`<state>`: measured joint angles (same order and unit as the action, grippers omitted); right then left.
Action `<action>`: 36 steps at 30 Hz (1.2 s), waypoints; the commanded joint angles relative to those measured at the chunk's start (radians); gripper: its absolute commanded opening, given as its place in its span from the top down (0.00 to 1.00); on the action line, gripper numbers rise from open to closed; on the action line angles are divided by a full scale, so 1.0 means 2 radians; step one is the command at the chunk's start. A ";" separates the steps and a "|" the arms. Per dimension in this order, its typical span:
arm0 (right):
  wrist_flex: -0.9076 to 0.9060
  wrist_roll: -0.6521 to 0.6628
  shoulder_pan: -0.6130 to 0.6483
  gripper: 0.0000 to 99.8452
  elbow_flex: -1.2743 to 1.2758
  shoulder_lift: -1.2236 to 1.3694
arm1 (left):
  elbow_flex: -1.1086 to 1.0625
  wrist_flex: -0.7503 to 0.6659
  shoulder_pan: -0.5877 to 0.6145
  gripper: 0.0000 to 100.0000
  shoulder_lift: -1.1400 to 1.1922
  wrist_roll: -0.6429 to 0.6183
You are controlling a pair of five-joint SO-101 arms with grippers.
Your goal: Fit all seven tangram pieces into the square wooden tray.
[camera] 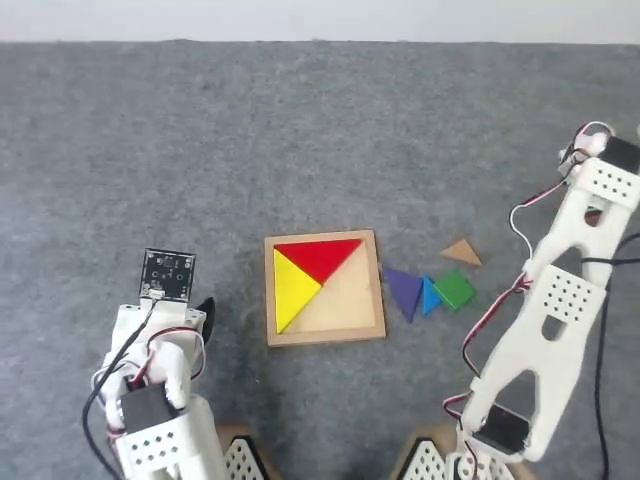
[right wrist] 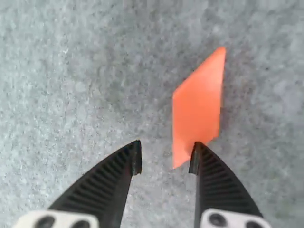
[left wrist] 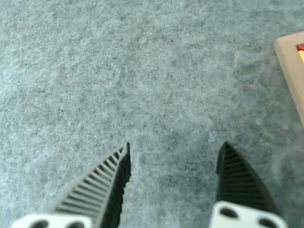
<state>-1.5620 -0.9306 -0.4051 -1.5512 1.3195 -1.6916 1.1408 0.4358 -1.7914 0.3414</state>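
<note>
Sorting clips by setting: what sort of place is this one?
Probably a lab or hobby robotics bench: a grey felt-like mat, a white left arm and right arm, and a wooden tray with loose tangram pieces beside it.

One square wooden tray (camera: 345, 300), five triangles, red triangle (camera: 320, 257) and yellow triangle (camera: 291, 288) inside it, purple triangle (camera: 405, 290), blue triangle (camera: 430, 296) and tan triangle (camera: 461, 253) at its 3 o'clock, one green square (camera: 455, 290), one orange parallelogram (right wrist: 199, 104).
</note>
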 commanded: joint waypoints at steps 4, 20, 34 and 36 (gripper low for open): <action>0.012 -0.002 -0.027 0.75 -0.046 -0.016 | 0.003 -0.002 0.000 0.72 0.002 0.005; 0.153 -0.001 -0.026 0.73 -0.015 0.036 | 0.003 -0.002 0.000 0.72 0.002 0.005; 0.122 0.123 -0.008 0.99 -0.019 0.069 | 0.003 -0.002 0.000 0.72 0.002 0.005; 0.108 0.136 0.004 0.99 -0.019 0.069 | 0.003 -0.002 0.000 0.72 0.002 0.005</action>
<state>-1.2950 -0.7004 -0.4450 -1.5850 1.4684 -1.6916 1.1408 0.4373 -1.7914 0.3414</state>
